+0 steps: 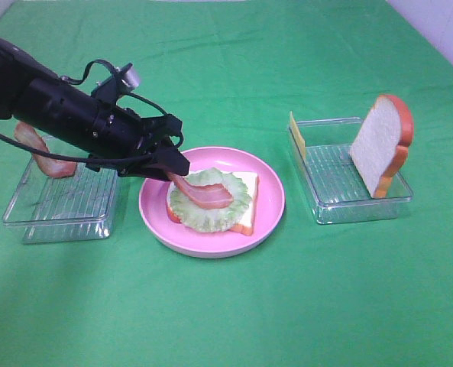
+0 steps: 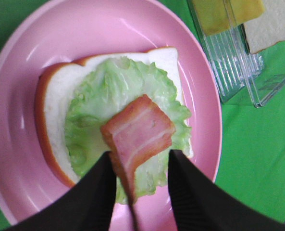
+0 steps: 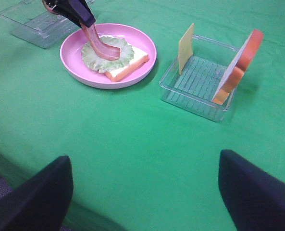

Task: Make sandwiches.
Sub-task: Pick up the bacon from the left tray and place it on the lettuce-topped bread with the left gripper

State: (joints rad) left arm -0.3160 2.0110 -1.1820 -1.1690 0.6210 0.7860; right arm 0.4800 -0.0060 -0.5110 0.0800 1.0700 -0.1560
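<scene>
On the pink plate (image 1: pixel 274 205) lies a white bread slice (image 1: pixel 248 183) with an orange-brown crust, and a green lettuce leaf (image 1: pixel 208 217) covers it. One bacon strip (image 2: pixel 138 129) rests its far end on the lettuce and slopes up between the fingers of my left gripper (image 2: pixel 140 159). The jaws stand wider than the strip, which leans against one finger. My right gripper (image 3: pixel 144 192) hangs open and empty above the near cloth, well short of the plate.
A clear tray (image 1: pixel 58 208) left of the plate holds another bacon strip (image 1: pixel 46 158). To the right, a second clear tray (image 1: pixel 327 208) holds an upright bread slice (image 1: pixel 380 145) and a yellow cheese square (image 1: pixel 296 134). Green cloth covers the table.
</scene>
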